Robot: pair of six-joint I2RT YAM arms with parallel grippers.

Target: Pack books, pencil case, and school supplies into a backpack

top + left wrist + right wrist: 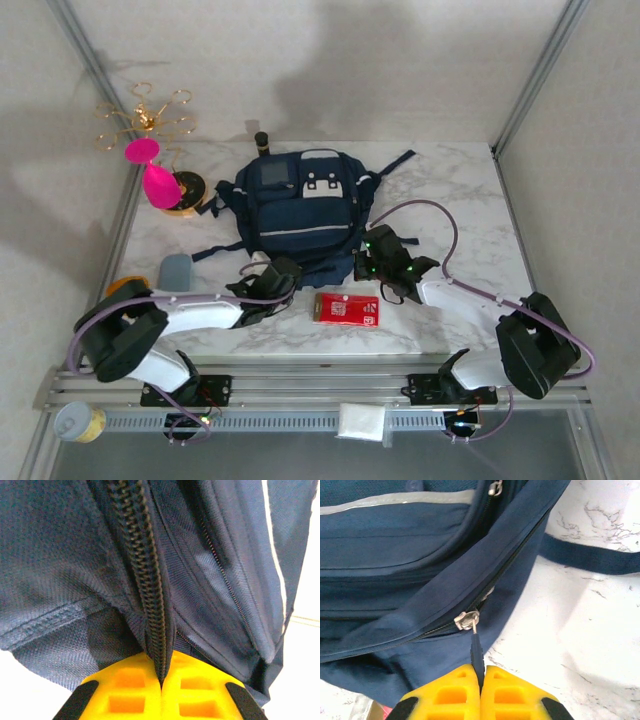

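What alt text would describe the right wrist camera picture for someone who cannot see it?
The right gripper, yellow-fingered, is pinched shut on the dark pull tab of a silver zip slider on the navy backpack. Marble table and a navy strap lie to the right.

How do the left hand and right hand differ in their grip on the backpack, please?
Left hand pinches the backpack's zip teeth; right hand pinches a pull tab below the silver slider. Left hand is at the near left corner, right hand near right. Both are shut.
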